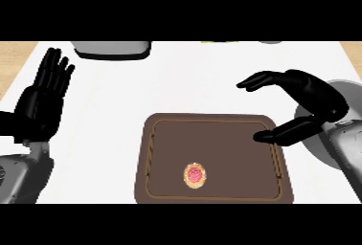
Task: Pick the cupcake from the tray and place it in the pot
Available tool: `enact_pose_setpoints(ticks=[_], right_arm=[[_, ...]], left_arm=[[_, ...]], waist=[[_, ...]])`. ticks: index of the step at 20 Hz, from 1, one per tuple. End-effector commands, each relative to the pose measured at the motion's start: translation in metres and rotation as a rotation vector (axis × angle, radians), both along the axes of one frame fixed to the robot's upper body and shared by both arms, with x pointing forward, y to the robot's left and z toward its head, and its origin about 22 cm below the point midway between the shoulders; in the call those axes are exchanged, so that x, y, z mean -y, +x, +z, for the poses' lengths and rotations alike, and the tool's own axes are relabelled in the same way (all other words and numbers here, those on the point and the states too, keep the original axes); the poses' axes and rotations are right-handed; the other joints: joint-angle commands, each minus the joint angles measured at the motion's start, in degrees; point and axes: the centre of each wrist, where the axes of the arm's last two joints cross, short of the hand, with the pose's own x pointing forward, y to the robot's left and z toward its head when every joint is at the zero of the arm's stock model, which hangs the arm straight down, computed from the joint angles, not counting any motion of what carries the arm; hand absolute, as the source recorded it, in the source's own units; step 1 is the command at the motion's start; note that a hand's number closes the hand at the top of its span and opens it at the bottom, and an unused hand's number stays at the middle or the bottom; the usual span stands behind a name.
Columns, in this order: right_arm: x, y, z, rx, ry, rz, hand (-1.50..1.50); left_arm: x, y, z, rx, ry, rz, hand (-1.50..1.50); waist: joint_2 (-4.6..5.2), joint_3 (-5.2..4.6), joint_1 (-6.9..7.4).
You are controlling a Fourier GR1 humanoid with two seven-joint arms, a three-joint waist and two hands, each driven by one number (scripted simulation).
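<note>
Although poised above the right rim of the dark brown rectangular tray (143, 162), grips nothing with the black right hand (304, 95): fingers arched forward, thumb swung wide below them, open gap between. Finds the small round cupcake with pink-red top and pale wrapper (196, 175) low in the tray, left of centre, untouched and well apart from that hand. Finds the black left hand (42, 103) at the view's left edge, flat, fingers straight up and close together, resting off the tray. Takes the grey rounded vessel (113, 49) at the right of the white counter top (198, 76), partly behind the right hand and arm, for the pot; cannot confirm its opening. Judges the pick as not yet begun. Flags three risks. First, a long reach back and leftward to the cupcake: risks clipping the tray's raised rim with thumb or wrist and shifting the tray, cupcake included. Second, a small, soft target: risks closing off-centre and tipping it or nudging it along the tray floor, or squashing the top if closed from above rather than round the wrapper. Third, a short carry rightward to the vessel beside the tray: risks slipping on the way, or release short of the rim, given the hidden mouth. Recommends a raised approach, clear of the rim.
</note>
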Motion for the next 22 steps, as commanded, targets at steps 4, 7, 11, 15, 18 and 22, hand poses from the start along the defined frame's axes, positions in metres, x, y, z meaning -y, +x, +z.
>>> enact_pose_setpoints(ticks=[4,7,11,15,18,22], right_arm=[[0.005,-0.003,-0.03,0.196,-0.163,0.185,-1.5],[0.028,0.011,-0.009,0.22,-0.304,0.139,-1.5],[-0.009,-0.017,-0.001,0.256,-0.511,0.215,-1.5],[-0.042,-0.015,0.008,0.245,-0.605,0.241,-1.5],[-0.068,-0.025,0.023,0.25,-0.645,0.206,-1.5],[-0.078,-0.033,0.001,0.213,-0.701,0.206,-1.5]], left_arm=[[-0.01,0.014,-0.017,-0.016,-0.003,0.037,0.0],[0.008,0.002,-0.021,-0.022,-0.003,0.025,0.0],[-0.003,0.0,-0.018,-0.032,-0.012,0.043,0.0],[0.014,0.005,-0.01,-0.025,-0.007,0.02,0.0],[0.009,-0.002,-0.016,-0.024,-0.006,0.015,0.0],[0.007,0.001,-0.018,-0.028,0.003,0.022,0.0]], waist=[[-0.57,-0.1,-1.45],[-0.79,-0.1,-0.96],[-1.3,-0.16,-1.8],[-1.1,-0.14,-1.54],[-1.16,-0.15,-1.53],[-1.01,-0.13,-1.51]])
